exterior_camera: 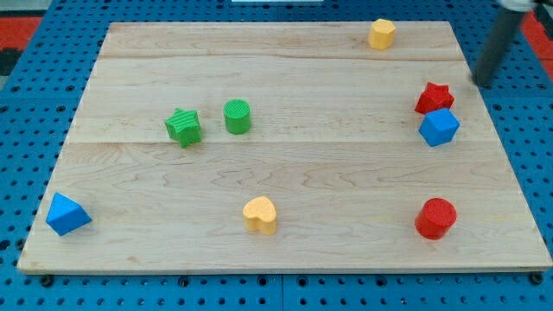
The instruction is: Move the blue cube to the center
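While my tip (478,84) hangs just past the bench's right edge near the top right corner, the blue cube (439,127) sits close to that same right edge, about halfway down, well apart from the middle of the bench (328,173). There are no jaws here, only the dark rod, so nothing is pinched; the tip stands apart from the blue cube, above and to its right. A red star (434,98) touches the blue cube on its upper side. A yellow hexagon block (382,34) lies near the top edge. A green star (183,126) and a green cylinder (237,116) sit side by side left of the middle. A blue wedge (66,214) rests at the bottom left corner, a yellow heart (260,214) near the bottom edge, and a red cylinder (435,218) towards the bottom right corner.
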Motion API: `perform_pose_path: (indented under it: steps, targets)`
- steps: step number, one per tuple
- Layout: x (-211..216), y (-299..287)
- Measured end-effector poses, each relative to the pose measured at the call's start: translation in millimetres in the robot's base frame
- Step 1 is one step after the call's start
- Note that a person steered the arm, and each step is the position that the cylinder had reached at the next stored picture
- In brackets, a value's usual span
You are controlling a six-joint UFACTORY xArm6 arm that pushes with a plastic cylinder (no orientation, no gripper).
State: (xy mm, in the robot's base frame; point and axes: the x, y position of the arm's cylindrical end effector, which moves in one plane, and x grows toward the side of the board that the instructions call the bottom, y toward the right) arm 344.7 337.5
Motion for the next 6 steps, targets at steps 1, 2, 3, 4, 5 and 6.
perform_pose_path:
  steps: [1,2,3,4,5,6]
  targets:
    - [50,-35]
    - [82,-112]
    - [90,-198]
    - [125,-192]
    - [156,-212]
    - [144,-285]
